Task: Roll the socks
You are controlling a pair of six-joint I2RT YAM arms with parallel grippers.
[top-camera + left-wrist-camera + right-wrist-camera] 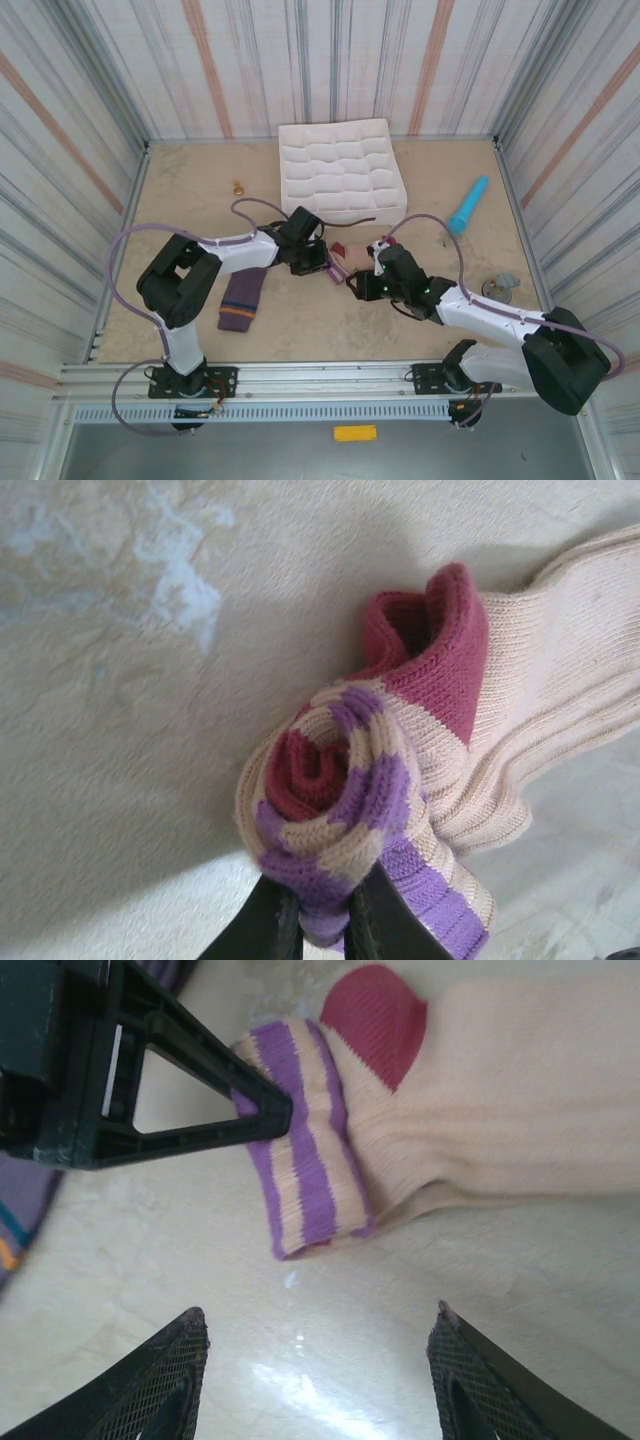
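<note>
Far left, the purple sock [240, 300] is lying flat on the worktop [190, 200], close to my left arm's base and well apart from the work. At the middle, my left gripper [325, 915] is pinching down narrow on the beige sock [570, 650], right at its striped roll [330, 810]. My right gripper [318, 1315] is standing wide with nothing in it, just beside the roll and not touching it. The roll is lying straight ahead of it, its long axis running away from me, and the unrolled leg is trailing off to the right. So my left arm is the nearer one (it is already on the fabric). The left wrist view is giving me the spiral end-on, dark red at its core. The right wrist view is giving me the roll's side and the bare gap in front of my open fingers.
</note>
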